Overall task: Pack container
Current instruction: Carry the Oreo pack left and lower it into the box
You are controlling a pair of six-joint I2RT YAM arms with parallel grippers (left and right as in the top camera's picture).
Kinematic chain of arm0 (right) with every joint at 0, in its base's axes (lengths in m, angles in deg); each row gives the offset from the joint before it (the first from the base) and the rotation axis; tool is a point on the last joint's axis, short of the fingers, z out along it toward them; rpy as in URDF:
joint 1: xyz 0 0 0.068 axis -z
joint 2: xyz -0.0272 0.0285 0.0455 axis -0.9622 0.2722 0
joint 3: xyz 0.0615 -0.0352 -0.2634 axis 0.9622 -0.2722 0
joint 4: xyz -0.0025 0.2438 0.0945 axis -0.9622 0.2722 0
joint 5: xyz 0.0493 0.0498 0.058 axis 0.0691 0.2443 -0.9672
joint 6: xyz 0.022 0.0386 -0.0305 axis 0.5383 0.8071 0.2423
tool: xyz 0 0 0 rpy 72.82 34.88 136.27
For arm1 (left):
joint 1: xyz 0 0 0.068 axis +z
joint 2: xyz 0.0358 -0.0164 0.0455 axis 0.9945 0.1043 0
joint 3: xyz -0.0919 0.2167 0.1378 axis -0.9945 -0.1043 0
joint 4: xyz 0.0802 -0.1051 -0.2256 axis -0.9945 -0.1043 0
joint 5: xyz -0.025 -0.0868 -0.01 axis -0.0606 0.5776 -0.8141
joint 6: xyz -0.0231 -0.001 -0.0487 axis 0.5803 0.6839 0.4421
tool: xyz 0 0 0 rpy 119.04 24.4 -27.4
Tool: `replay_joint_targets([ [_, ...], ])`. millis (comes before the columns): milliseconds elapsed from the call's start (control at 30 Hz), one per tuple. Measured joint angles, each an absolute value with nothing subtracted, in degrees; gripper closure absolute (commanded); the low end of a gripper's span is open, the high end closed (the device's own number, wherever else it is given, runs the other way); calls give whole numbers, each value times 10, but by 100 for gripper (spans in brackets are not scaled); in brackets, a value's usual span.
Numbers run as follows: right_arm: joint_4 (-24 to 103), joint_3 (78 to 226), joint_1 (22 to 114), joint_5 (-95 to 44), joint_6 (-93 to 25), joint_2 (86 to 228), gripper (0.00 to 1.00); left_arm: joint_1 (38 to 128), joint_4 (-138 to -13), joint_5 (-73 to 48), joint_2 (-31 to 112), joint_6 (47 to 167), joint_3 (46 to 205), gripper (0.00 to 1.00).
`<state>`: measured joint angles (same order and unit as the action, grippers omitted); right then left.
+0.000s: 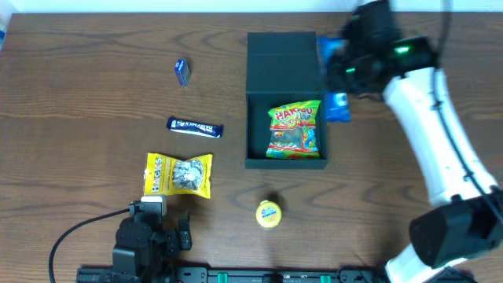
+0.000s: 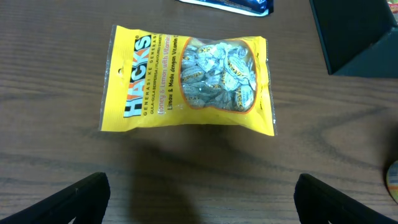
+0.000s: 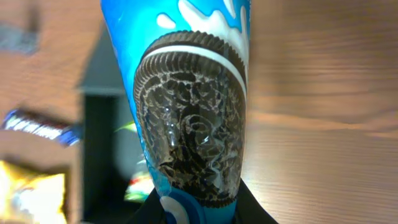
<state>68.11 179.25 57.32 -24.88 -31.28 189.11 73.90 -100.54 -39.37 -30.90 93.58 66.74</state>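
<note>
My right gripper [image 3: 199,211] gripped a glossy blue cookie packet [image 3: 193,112] just beside the dark teal matte container [image 1: 284,163]; my left gripper [image 2: 199,199] hung wide open. Next, I judged: shift it over the opening, then release.

Dark teal-green matte rigid box [image 1: 281,63]: plain, unpatterned. Bright blue glossy cookie packet [image 3: 186,37]: white cream splash, printed dark-brown embossed sandwich biscuit. Multicoloured crinkled gummy bag [image 1: 295,130]: yellow, red, green. Yellow flat candy pouch [image 2: 143,78]: blue-and-white lettering, clear window onto pale blue wrappers. Navy slim bar wrapper [image 1: 195,126]: white print. Yellow round disc [image 1: 269,214]: blue centre. Brown wooden table [image 1: 78,94]: darker streaked grain.
</note>
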Motion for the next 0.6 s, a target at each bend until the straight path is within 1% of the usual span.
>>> replay_joint_targets([
  [133,652,1792,500,-252,-267,1891,99,739,-1005,-394,-309,936,667,4],
  [300,641,1792,432,-238,-207,1891,98,739,-1005,-394,-309,936,667,4],
  [433,641,1792,400,-223,-158,1901,98,739,-1005,-394,-309,936,667,4],
  [600,629,1787,390,-214,-108,1937,99,739,-1005,-394,-309,936,667,4],
])
